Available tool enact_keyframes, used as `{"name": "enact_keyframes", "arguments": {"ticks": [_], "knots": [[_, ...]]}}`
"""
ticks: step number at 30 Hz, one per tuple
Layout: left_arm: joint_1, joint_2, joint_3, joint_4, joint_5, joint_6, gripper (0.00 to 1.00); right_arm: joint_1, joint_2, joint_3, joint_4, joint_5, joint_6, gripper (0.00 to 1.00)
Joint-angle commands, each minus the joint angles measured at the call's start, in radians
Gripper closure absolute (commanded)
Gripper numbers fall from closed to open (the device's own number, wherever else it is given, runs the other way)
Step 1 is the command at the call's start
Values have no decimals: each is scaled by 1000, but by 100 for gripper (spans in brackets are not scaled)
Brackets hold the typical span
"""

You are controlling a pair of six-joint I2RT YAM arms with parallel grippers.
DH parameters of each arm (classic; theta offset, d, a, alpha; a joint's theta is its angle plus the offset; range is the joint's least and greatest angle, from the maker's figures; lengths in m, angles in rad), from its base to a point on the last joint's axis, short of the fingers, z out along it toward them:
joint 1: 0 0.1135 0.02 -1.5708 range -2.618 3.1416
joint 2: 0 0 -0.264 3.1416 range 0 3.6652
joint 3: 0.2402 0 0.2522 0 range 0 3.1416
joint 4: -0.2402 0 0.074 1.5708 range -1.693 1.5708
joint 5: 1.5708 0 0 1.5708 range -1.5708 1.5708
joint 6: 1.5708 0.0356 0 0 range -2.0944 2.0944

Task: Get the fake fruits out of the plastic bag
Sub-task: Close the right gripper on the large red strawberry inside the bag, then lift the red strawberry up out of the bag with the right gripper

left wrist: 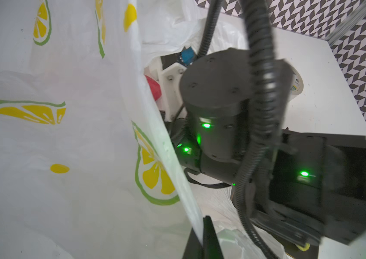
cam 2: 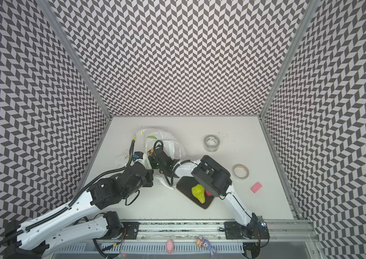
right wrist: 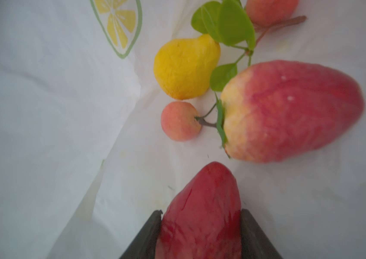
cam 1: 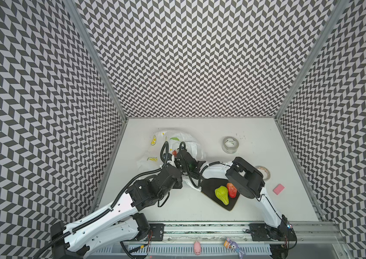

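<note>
Right wrist view, inside plastic bag [right wrist: 43, 94]: yellow pear [right wrist: 185, 68], pink round fruit [right wrist: 180, 121], large strawberry [right wrist: 289, 109] at upper right. Right gripper [right wrist: 201, 213] clamped on red strawberry [right wrist: 209, 186], bottom centre. Left gripper [left wrist: 202, 233] pinched shut on the bag's rim. Black tray [cam 1: 207, 188], lower centre-right in both top views, holding green pear [cam 1: 222, 195].

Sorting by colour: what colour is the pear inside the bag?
The pear is yellow; right wrist view shows it best.

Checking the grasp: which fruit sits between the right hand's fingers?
The all-red fruit, flanked by the right hand's fingers; the yellow pear, pink fruit and red-yellow strawberry lie clear in the bag.
</note>
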Motion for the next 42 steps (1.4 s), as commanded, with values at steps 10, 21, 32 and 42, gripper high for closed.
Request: {"name": "enact_keyframes", "arguments": {"ticks": [10, 21, 32, 42], "knots": [[7, -5, -62, 54, -13, -29, 100, 0, -349, -330, 74, 14, -42, 56], [12, -34, -87, 75, -36, -27, 100, 0, -681, -598, -26, 5, -51, 56], [17, -24, -91, 163, -9, -4, 100, 0, -668, -605, -39, -34, -104, 56], [171, 30, -33, 273, 71, 167, 100, 3, -541, -584, 40, -212, -332, 56]]}}
